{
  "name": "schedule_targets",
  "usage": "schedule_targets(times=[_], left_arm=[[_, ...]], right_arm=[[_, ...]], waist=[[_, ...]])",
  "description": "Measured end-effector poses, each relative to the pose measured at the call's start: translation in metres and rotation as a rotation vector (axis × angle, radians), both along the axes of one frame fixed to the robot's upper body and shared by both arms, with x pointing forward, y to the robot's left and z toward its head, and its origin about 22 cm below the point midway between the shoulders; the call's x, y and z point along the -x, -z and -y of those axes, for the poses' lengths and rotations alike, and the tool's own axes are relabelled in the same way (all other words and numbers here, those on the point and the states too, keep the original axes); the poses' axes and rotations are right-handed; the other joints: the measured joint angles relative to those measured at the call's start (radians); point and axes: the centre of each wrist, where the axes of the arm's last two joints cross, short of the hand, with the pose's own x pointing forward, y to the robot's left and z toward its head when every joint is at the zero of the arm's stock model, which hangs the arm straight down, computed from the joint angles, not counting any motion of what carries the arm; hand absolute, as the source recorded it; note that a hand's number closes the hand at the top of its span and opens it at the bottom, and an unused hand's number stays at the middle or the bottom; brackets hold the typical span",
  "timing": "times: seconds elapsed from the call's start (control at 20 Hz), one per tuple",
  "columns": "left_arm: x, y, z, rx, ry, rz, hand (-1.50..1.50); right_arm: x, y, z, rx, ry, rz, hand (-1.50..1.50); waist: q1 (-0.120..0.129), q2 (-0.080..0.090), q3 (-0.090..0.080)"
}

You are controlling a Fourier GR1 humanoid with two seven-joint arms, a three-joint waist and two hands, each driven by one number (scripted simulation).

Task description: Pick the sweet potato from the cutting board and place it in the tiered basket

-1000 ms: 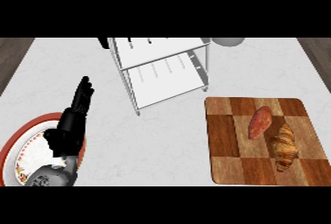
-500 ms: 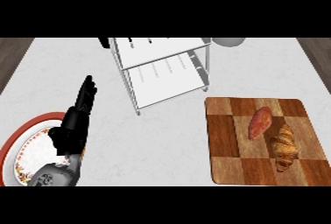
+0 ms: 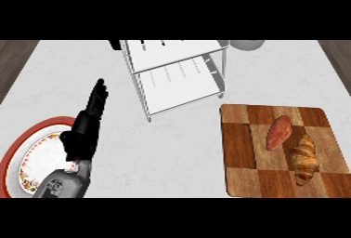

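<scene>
Slightly shifted, left robot hand (image 3: 85, 124) hovers open beside plate (image 3: 21, 153); sweet potato (image 3: 278, 132) on cutting board (image 3: 240, 158)

I see a pale, marbled bench (image 3: 178, 144). On it sit a checkered wooden cutting board (image 3: 240, 153) at the right, a white wire tiered basket (image 3: 179, 74) toward the far edge, and a red-rimmed plate (image 3: 37, 155) at the left.

Light even, bright, diffuse; source prob. overhead. Counter (image 3: 171, 153) pale, no glare. Soft faint shadows under tiered basket (image 3: 178, 74) and beside cutting board (image 3: 274, 144). Left hand (image 3: 86, 128) v. dark, detail lost. Far edge slightly stretched, perhaps lens distortion.
</scene>
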Motion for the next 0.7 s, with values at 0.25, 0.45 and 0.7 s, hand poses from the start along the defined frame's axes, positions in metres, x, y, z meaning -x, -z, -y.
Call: schedule_targets(times=[0.25,0.45,0.7], left_arm=[[0.002,-0.001,0.002,0.006,0.006,0.001,0.0],[-0.003,0.004,0.008,0.007,0.007,0.003,0.0],[-0.001,0.003,0.007,0.005,0.01,-0.001,0.0]], right_arm=[[-0.009,-0.011,-0.044,0.087,0.009,-0.065,-1.5],[-0.017,-0.01,-0.068,0.124,0.01,-0.087,-1.5],[-0.022,-0.012,-0.091,0.176,0.003,-0.159,-1.5]], waist=[[0.007,0.0,0.002],[0.008,0.0,0.002],[0.009,0.0,0.003]])
